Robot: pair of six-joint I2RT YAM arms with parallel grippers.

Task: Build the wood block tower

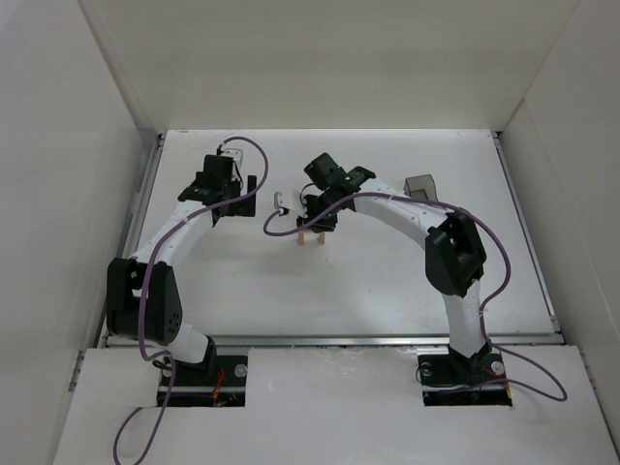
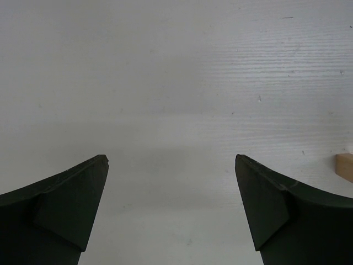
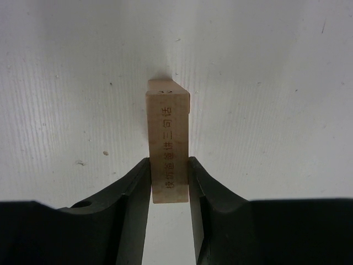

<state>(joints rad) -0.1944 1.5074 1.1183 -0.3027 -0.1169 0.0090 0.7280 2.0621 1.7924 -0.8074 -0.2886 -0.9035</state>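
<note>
Top external view: wood block tower (image 1: 310, 238) near the middle of the white table (image 1: 387, 291), a small light-tan arch directly below the right gripper (image 1: 316, 221). Well apart to the left, over the table, the left gripper (image 1: 235, 197). Toward the far right, a translucent dark grey container (image 1: 419, 184), beside the right arm and apart from the tower.

Right wrist view: flat plank (image 3: 168, 143) clamped by its two long edges between the black fingers (image 3: 132, 199), jaws narrowed onto the wood and touching it on both sides. Printed characters along the plank's upper face. Just past its far right edge, a sliver of a second tan block (image 3: 188, 103), possibly an upright beneath; contact between the two not clear from this angle.

Left wrist view: jaws spread wide above the white table surface. At the frame's right edge, the corner of a tan block (image 2: 345, 167) resting on the table, beyond the finger (image 2: 281, 215) on that side.
</note>
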